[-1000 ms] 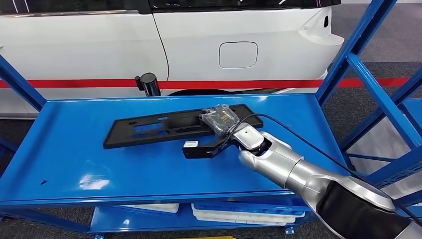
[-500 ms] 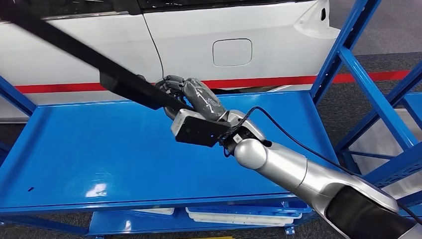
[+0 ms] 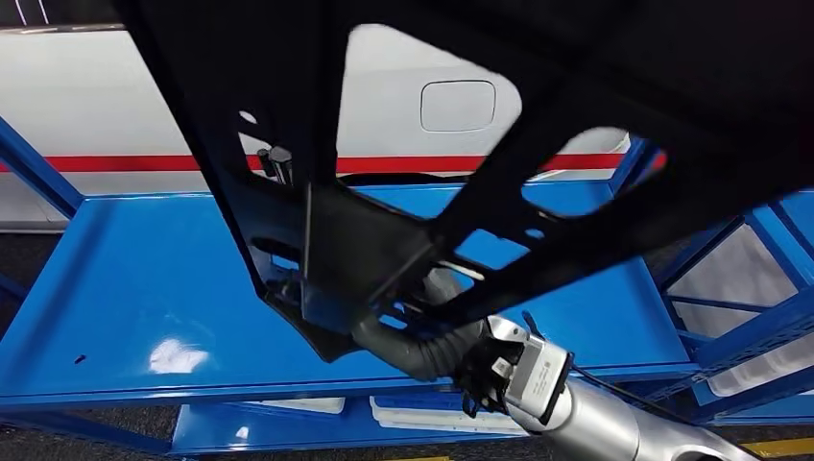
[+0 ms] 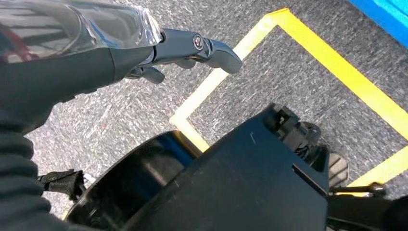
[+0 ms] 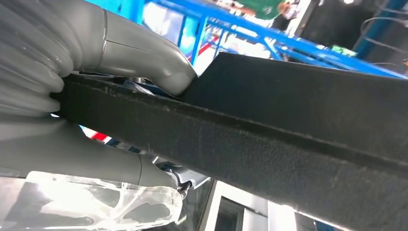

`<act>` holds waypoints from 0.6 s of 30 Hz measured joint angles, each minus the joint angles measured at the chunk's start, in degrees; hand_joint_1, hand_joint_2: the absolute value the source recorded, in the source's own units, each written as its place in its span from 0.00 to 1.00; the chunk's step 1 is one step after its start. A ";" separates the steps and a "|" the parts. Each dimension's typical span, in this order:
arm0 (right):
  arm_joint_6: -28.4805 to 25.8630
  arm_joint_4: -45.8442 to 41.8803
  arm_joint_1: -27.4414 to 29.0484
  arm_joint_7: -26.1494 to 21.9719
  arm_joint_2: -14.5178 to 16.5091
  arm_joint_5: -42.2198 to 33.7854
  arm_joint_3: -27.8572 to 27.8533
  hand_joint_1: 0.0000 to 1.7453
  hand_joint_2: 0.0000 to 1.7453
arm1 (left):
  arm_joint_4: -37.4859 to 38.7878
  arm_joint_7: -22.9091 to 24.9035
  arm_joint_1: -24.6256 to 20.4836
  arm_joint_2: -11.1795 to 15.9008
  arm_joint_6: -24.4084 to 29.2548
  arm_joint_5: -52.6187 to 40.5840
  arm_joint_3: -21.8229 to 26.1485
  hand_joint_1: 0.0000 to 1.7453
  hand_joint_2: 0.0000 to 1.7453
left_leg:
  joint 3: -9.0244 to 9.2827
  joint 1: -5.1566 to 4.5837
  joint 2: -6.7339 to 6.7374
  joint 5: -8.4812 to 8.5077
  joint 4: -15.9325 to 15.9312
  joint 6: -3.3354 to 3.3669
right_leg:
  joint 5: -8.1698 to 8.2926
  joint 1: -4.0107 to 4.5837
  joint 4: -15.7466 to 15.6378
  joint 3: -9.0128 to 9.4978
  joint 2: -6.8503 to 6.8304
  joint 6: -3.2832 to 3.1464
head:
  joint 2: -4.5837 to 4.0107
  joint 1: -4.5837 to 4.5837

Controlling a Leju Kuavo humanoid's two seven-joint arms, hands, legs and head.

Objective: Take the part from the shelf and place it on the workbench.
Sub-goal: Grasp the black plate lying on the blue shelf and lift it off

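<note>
Right hand (image 3: 422, 331) grips raised black part (image 3: 538, 86) overhead

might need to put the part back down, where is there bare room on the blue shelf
The left stretch of the blue shelf, between the left upright and the lifted black part, is bare. A smaller bare strip shows on the right, near the right uprights. The middle is crowded: the part and the right robot hand holding it hang over it.

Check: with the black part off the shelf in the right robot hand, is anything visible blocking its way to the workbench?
Cannot tell. The right robot hand grips the black part, which is lifted off the blue shelf and held close to the head camera. No workbench is visible, so the path to it cannot be judged.
</note>
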 joint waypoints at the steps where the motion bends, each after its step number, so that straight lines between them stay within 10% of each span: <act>1: 0.40 -0.59 1.38 -0.12 -0.15 -0.16 0.01 1.00 1.00 | 0.00 -0.17 0.13 0.03 0.13 0.01 0.15 0.00 1.00 | 0.01 -0.09 0.05 -0.02 0.01 0.05 | -0.91 0.00 2.95 -1.35 0.00 0.02 | 0.00 0.00; 3: 1.43 -1.56 3.80 0.20 -0.33 -0.48 0.07 1.00 1.00 | 0.00 -0.64 0.31 0.09 0.88 -0.40 0.49 0.00 1.00 | 0.06 -0.16 0.03 -0.05 0.07 0.05 | 0.67 -0.03 1.90 -0.67 -0.05 0.00 | 0.00 0.00; 7: 2.66 -3.07 6.87 0.86 -0.39 -0.30 0.24 1.00 1.00 | 0.00 -2.51 0.16 0.13 3.77 -0.80 1.00 0.00 1.00 | 0.06 -0.45 -0.19 -0.43 0.55 -0.59 | 6.19 -0.12 -12.44 6.76 -0.29 -0.38 | 0.00 -0.05; 12: 2.28 -4.24 9.20 1.87 -0.46 0.78 0.26 1.00 1.00 | 0.00 -4.20 -0.17 0.17 3.99 1.55 2.40 0.00 1.00 | -0.91 -0.27 -0.08 -1.98 2.61 -1.85 | 6.79 -0.12 -13.50 7.04 -0.23 -1.75 | 0.00 -0.11; 16: 1.16 -4.55 9.94 3.32 -0.51 0.61 0.25 1.00 1.00 | 0.00 -4.16 -0.55 0.18 3.41 2.94 3.60 0.00 1.00 | -7.51 0.19 0.02 -8.81 17.48 -3.00 | 6.91 -0.27 -13.54 6.89 -0.37 -2.16 | 0.00 -0.15; 18: 0.99 -4.55 10.23 3.59 -0.53 0.57 0.25 1.00 1.00 | 0.00 -4.16 -0.63 0.18 3.37 3.09 4.06 0.00 1.00 | -7.51 0.25 0.02 -7.78 17.58 -2.97 | 6.90 -0.26 -13.54 6.95 -0.33 -2.15 | 0.00 -0.15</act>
